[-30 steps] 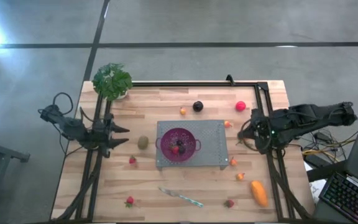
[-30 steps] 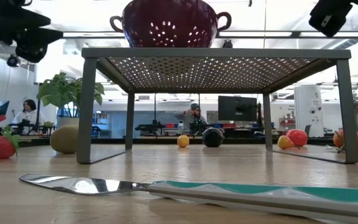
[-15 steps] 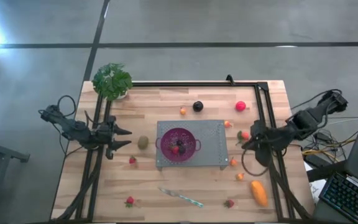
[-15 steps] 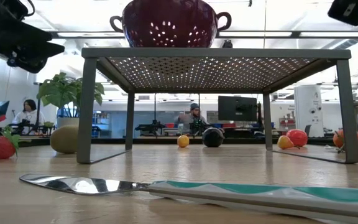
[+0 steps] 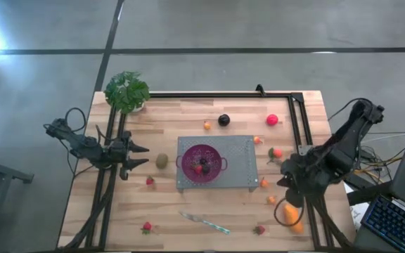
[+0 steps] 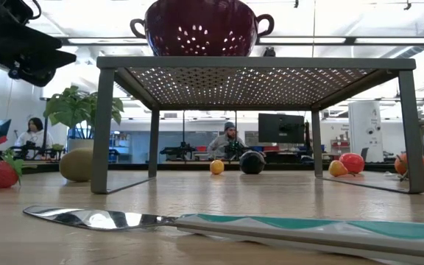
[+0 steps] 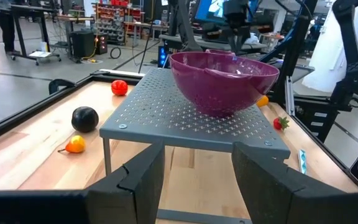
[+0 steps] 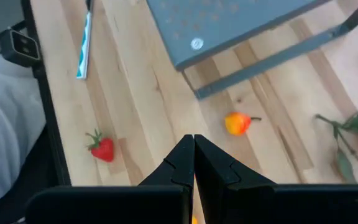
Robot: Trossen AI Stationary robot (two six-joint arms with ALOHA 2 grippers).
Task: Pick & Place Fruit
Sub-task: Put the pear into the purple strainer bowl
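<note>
Purple and perforated, a colander (image 5: 202, 161) sits on a grey mesh rack (image 5: 239, 169) at the middle of the wooden bench (image 5: 188, 112), and inside it lie a red piece and a dark piece of fruit. The remaining fruit is scattered over the bench: an olive kiwi (image 5: 162, 160) just left of the rack, a strawberry (image 5: 150, 181) near it, another strawberry (image 5: 146, 227) at the near left, a dark plum (image 5: 223, 120) and a small orange piece (image 5: 207, 126) on the far side, and a pink-red ball (image 5: 272, 119) at the far right. A larger oblong orange fruit (image 5: 293, 218) lies at the near right, partly under the right arm, its long axis running roughly near to far. The right end effector (image 8: 193, 163) hovers there with its fingers pressed together, holding nothing. The left end effector (image 5: 142, 155) waits left of the rack, partly open and empty, pointing toward the colander.
</note>
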